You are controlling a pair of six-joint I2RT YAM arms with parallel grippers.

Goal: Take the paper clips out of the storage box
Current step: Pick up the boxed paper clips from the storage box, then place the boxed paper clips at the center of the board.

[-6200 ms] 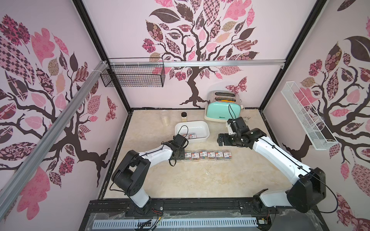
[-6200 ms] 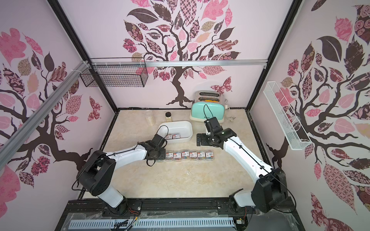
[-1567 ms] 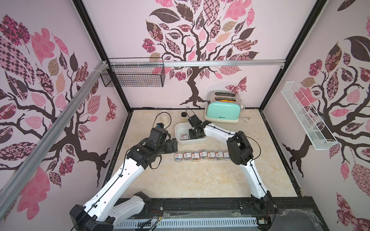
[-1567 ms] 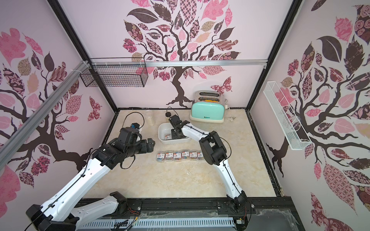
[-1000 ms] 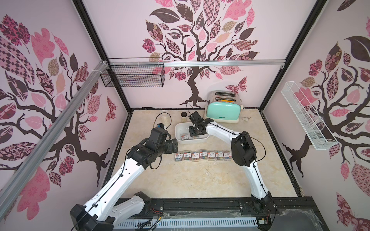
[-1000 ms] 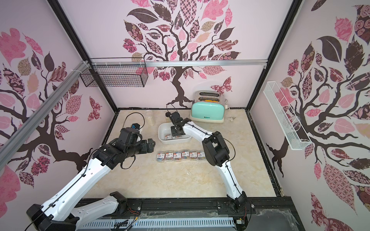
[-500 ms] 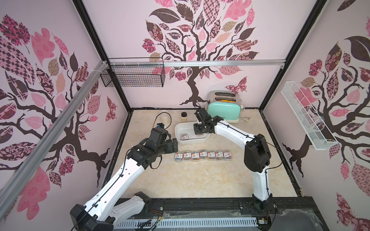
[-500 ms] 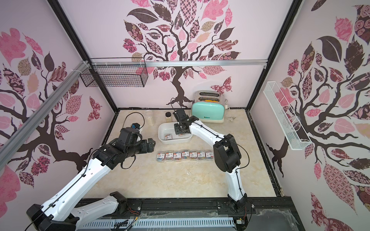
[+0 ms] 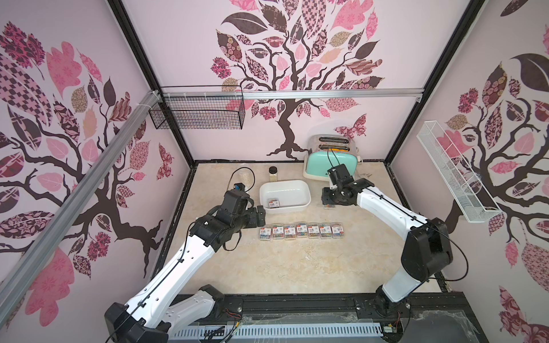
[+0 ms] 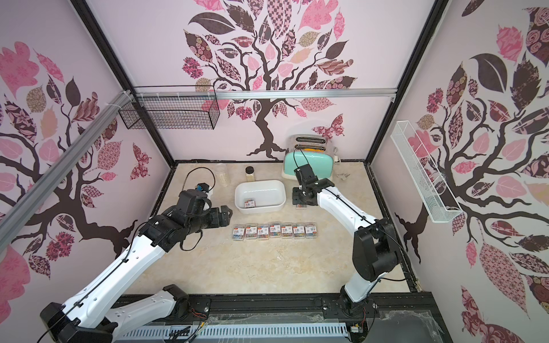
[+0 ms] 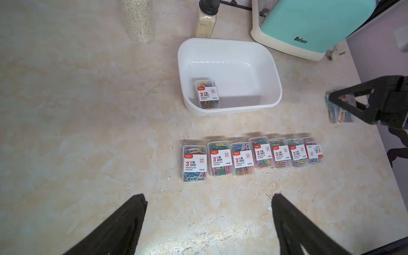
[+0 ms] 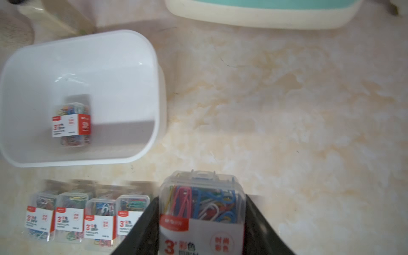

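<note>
Inside the storage box, near its lower-left corner in both top views: one clear case of paper clips, lying flat, white label up. Sharp in the left wrist view, blurred in the right wrist view.

Below the box in both top views, on the beige desk: a row of seven cases, side by side, labels up, close together, apart from the box wall. Only four of them in the lower left of the right wrist view.

Right of the box and below the toaster in the top views: the held case, pinched on its two long sides by the right jaws, set narrow to its width, label toward the wrist camera, coloured clips plain through the plastic. Just a sliver of it in a top view, under the black jaws. Not touching the desk but well above it.

Left of the box, near the left end of the row: the left jaws, spread wide, holding nothing, only bare desk between them in the left wrist view.

Farther out, along the back wall: the mint-green toaster at upper right of the box, a jar with a dark lid just above the box's upper-left part, a clear tube of pale grains left of the jar.
</note>
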